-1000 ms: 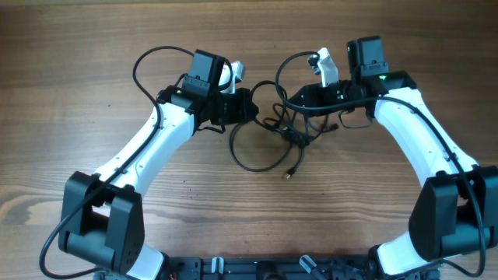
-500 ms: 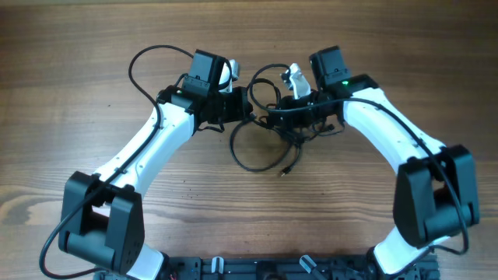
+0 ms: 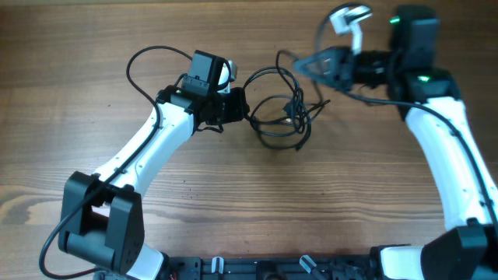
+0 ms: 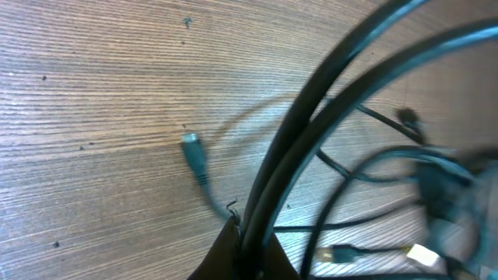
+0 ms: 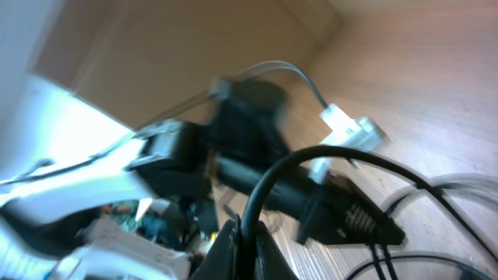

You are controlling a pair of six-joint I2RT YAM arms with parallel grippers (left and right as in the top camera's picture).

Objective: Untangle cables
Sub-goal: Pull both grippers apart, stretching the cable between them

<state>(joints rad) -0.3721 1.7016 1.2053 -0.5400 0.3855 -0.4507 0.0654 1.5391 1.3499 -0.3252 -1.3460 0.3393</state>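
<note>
The black cables (image 3: pixel 282 117) lie in a loose tangle of loops at the table's middle, stretched between both grippers. My left gripper (image 3: pixel 244 106) is shut on two strands at the tangle's left side. In the left wrist view these strands (image 4: pixel 327 101) run up and right from the jaws (image 4: pixel 253 245). A small plug end (image 4: pixel 192 149) and a metallic-tipped plug (image 4: pixel 340 253) lie on the wood. My right gripper (image 3: pixel 308 62) is raised just right of the middle, shut on one strand. That strand (image 5: pixel 311 159) arcs out of the jaws (image 5: pixel 245 243).
The wooden table (image 3: pixel 93 47) carries nothing else. The left arm's own thick wire (image 3: pixel 144 62) loops at the upper left. In the right wrist view the left arm's black gripper (image 5: pixel 342 214) sits close ahead.
The right arm swung up with its strand, blurring in motion. The tangle was dragged up and its front loop shrank. The left arm held still.
</note>
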